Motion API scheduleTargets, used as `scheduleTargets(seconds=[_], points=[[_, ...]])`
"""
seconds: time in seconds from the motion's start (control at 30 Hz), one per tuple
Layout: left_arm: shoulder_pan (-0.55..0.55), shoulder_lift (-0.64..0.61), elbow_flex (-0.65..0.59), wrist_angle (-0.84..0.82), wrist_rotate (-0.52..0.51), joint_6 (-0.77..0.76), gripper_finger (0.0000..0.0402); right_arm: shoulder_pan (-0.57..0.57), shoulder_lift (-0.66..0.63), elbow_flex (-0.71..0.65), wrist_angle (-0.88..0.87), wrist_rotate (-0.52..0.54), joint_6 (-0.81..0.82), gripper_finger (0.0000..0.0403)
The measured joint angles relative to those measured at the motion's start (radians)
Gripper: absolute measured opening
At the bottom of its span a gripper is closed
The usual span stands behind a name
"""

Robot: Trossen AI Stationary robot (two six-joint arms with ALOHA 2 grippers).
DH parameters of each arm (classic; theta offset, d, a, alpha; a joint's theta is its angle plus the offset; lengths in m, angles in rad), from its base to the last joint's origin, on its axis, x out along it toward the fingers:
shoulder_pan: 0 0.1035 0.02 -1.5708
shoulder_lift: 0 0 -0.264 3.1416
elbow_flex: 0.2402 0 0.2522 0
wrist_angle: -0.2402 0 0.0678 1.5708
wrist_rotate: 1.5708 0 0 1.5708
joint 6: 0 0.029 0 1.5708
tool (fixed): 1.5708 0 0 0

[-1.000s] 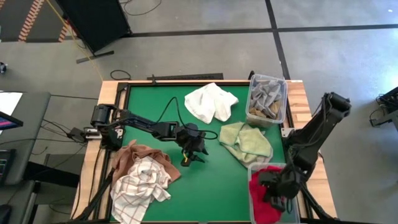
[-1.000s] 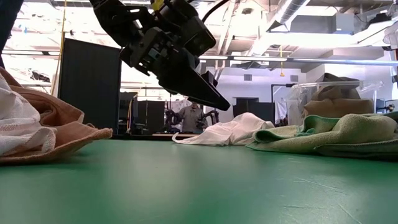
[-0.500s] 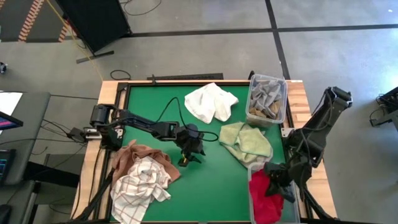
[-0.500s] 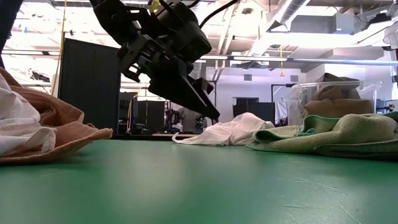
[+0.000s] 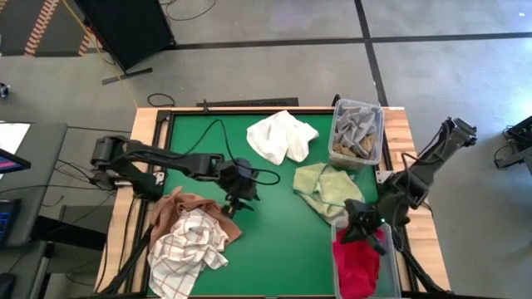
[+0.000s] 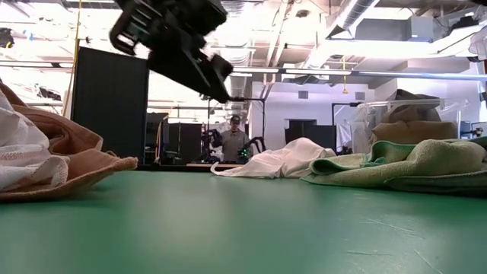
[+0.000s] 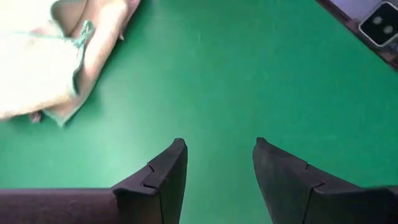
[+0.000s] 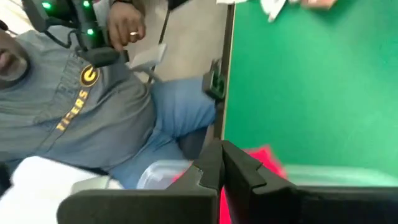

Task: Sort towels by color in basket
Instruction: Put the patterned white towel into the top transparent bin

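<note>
Rust-orange towel (image 5: 184,209) with checked towel (image 5: 189,242): heaped at tabletop (image 5: 274,241) edge, just beside left end effector (image 5: 233,203), fingers parted, empty. Risk: a descent snags both cloths together. Right end effector (image 5: 356,228): closed, empty, above red towel (image 5: 357,262) in bin (image 5: 336,249).

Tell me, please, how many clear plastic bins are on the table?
2. One bin sits at the far right corner with grey and tan towels; the other bin is at the near right corner, holding a red towel.
</note>
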Motion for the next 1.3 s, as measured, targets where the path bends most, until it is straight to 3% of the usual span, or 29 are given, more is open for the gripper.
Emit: scheduleTargets(seconds=[0.27,0.47,1.0,1.3], points=[[-0.040,-0.167,-0.004,-0.293,-0.082,-0.023,0.0174,-0.124,0.035,0.000,0.101,0.002,-0.237,0.0037],[-0.097,-0.254,-0.004,-0.439,-0.128,-0.125,0.0174,-0.209,0.091,0.000,0.173,0.002,-0.401,0.0037],[-0.229,-0.313,-0.100,-0.391,-0.248,-0.270,0.0174,-0.454,0.292,0.000,0.199,-0.003,-0.527,0.0037],[-0.229,-0.314,-0.144,-0.399,-0.251,-0.338,0.0175,-0.493,0.434,0.000,0.466,-0.006,-0.679,0.0041]])
